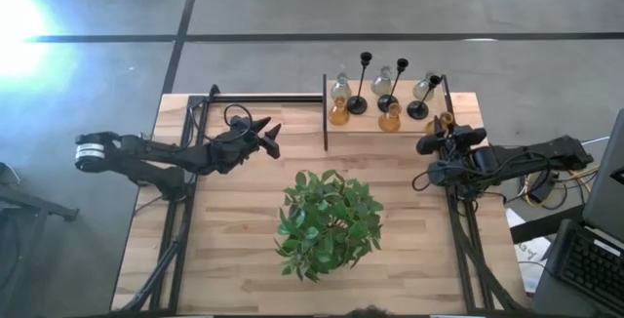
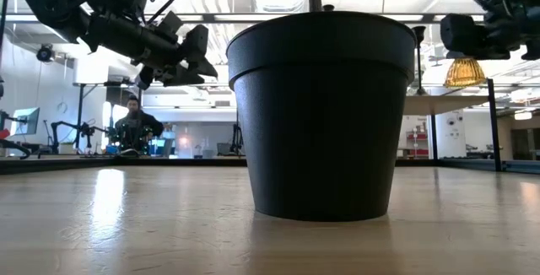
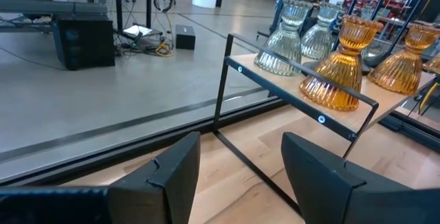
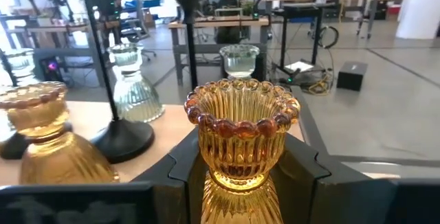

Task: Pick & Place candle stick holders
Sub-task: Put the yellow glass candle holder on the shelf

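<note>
Up beside the shelf point(image 1: 409, 128), the right pincer point(image 4: 240, 172) grips an amber holder point(image 4: 240, 141); left of the shelf, the left pincer point(image 3: 237, 176) hangs open.

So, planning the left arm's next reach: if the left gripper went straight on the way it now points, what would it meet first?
Probably the near black frame rail of the raised shelf, with an amber holder just behind it; depth is uncertain. The left gripper is open.
</note>
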